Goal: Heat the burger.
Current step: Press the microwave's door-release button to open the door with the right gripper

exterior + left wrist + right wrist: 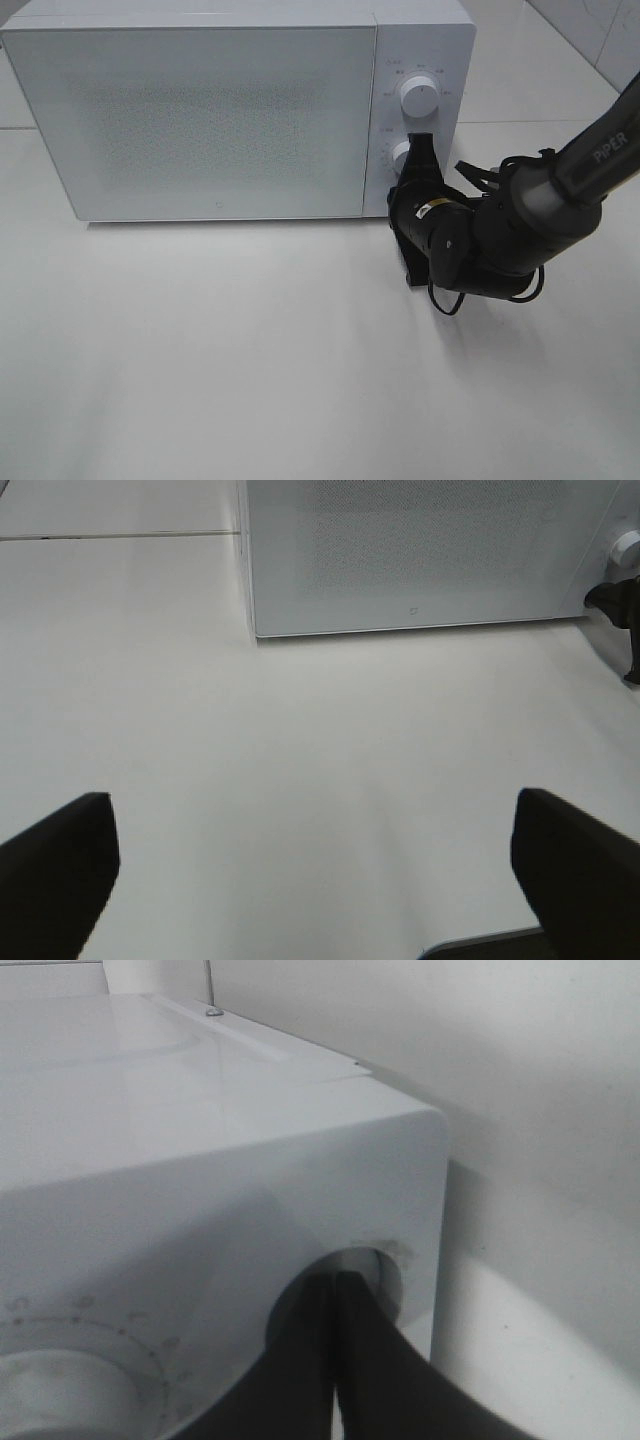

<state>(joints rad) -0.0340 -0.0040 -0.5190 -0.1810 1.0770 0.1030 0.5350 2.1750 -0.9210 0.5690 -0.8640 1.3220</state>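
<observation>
Black claw point(422, 141) at round white knob point(403, 156)

The microwave point(440, 45) is standing with its door point(210, 120) shut, barring entry; the right arm point(540, 200) is crowding the lower knob point(401, 155); the table point(230, 360) in front is lying open.

Lower knob point(401, 157) mostly hidden behind the right gripper point(420, 142), dial markings point(400, 72) too small to read, microwave point(250, 15) interior hidden behind its speckled door point(200, 120), left gripper point(310, 815) fingers point(60, 865) cut off at frame edge, right arm point(580, 165) cropped.
</observation>
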